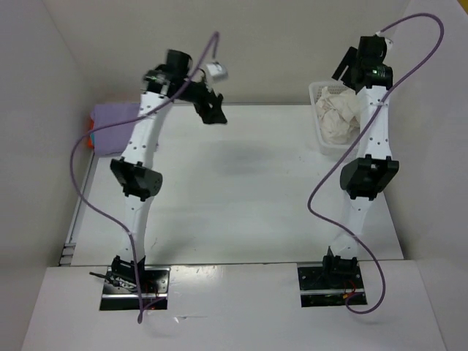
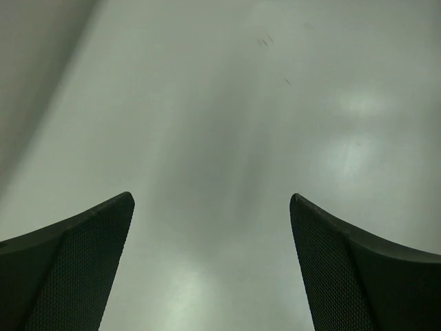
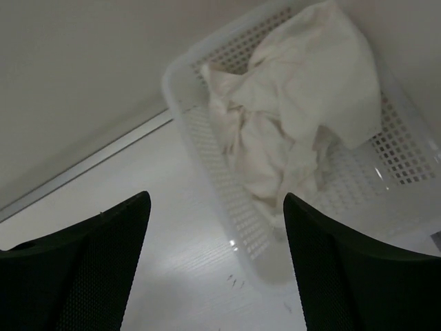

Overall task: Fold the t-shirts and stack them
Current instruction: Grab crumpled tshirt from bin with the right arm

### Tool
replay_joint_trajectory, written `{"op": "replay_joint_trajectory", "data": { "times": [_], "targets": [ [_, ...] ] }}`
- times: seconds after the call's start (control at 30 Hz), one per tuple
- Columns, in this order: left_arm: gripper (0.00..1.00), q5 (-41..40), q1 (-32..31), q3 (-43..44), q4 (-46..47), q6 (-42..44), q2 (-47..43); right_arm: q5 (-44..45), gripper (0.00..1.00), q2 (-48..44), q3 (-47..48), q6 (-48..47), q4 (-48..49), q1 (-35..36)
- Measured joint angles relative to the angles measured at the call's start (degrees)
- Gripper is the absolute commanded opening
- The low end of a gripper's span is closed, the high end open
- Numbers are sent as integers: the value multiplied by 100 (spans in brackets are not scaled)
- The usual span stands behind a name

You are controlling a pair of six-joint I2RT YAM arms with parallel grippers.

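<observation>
A crumpled off-white t-shirt [image 1: 341, 117] lies in the white mesh basket [image 1: 316, 93] at the back right; it also shows in the right wrist view [image 3: 296, 117]. A folded lavender t-shirt [image 1: 111, 121] lies at the far left edge of the table, on top of an orange one whose edge [image 1: 90, 139] shows beneath. I cannot make out the teal-blue t-shirt. My left gripper [image 1: 212, 110] is raised over the back middle of the table, open and empty [image 2: 212, 200]. My right gripper [image 1: 346, 71] hangs above the basket's near-left corner, open and empty [image 3: 217, 196].
The basket [image 3: 227, 207] stands against the back wall on the right. White walls enclose the table at the back and both sides. The left wrist view shows only bare table [image 2: 227, 124]. Purple cables loop from both arms.
</observation>
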Motion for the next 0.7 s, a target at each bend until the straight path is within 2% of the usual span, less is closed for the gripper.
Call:
{"op": "replay_joint_trajectory", "data": {
  "times": [0.1, 0.2, 0.37, 0.4, 0.5, 0.53, 0.57, 0.7],
  "targets": [
    [100, -57, -549, -450, -393, 11, 715, 35, 85, 911, 286, 20, -20, -402],
    [100, -61, -931, -496, -645, 11, 1038, 111, 87, 1821, 363, 24, -76, -638],
    [100, -68, -1064, -350, -669, 2, 1005, 140, 88, 3040, 426, 22, -229, -710],
    [100, -90, -1036, -350, -662, -2, 999, 140, 85, 3222, 426, 22, -289, -708],
    [100, -203, -955, -396, -662, -4, 999, 33, 34, 3370, 553, 81, -286, -702],
    [100, -232, -931, -413, -662, -4, 999, 2, 4, 3370, 634, 42, -302, -699],
    [100, -262, -905, -437, -660, -4, 999, -22, 0, 3370, 686, 17, -304, -699],
    [100, -393, -892, -551, -654, -7, 999, -111, 0, 3370, 748, 42, -319, -699]
  ]
}}
